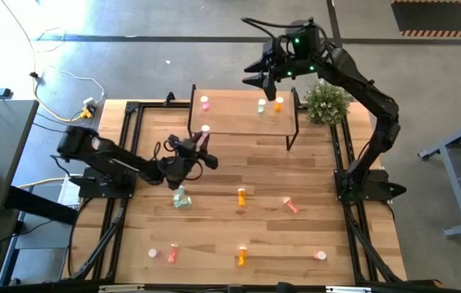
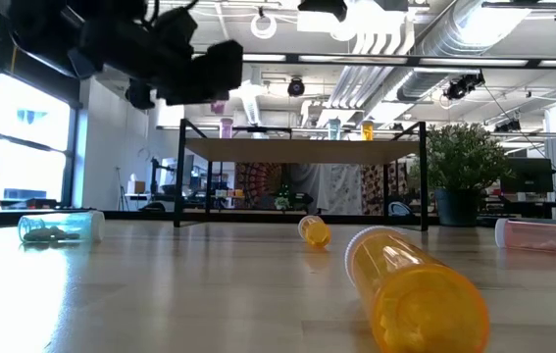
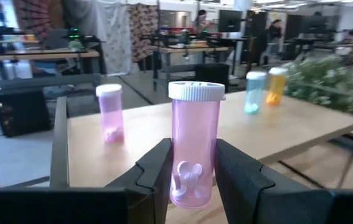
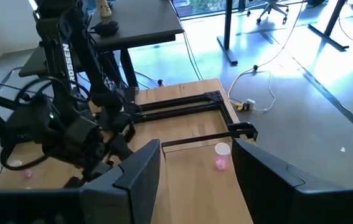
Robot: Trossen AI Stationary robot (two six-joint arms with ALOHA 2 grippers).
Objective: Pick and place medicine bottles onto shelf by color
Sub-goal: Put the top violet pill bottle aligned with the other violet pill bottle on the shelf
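Left gripper (image 3: 192, 174) clamped on an upright pink bottle (image 3: 194, 143), fingers (image 3: 154, 171) pressing either side of its lower half, white ribbed cap clear above them. Translucent plastic, smooth cylinder, a few pale pills heaped at the bottom. Held just off the shelf's (image 1: 230, 122) near left edge, seen from above at (image 1: 205, 132).

On the shelf: a second pink bottle (image 3: 110, 112) upright near the left end, a pale green bottle (image 3: 255, 92) and an orange bottle (image 3: 276, 85) upright together toward the right end. Shelf top a flat rectangle of light wood, matte, on thin black metal legs.

Right gripper (image 1: 256, 79) high beyond the shelf's far edge, fingers (image 4: 136, 177) partly open, holding nothing, looking down on the shelf's pink bottle.

Loose on the plank tabletop (image 1: 311, 179), from above: two green bottles (image 1: 181, 197) lying just below the left arm, an orange one (image 1: 241, 195) mid-table, a salmon one (image 1: 291, 205) to its right, then a front row of pink (image 1: 153, 254), salmon (image 1: 173, 254), orange (image 1: 241, 257) and pink (image 1: 320, 255). Tabletop of pale boards with visible grain, edged by black rails. Small green potted plant (image 1: 326, 102) beside the shelf's right end.
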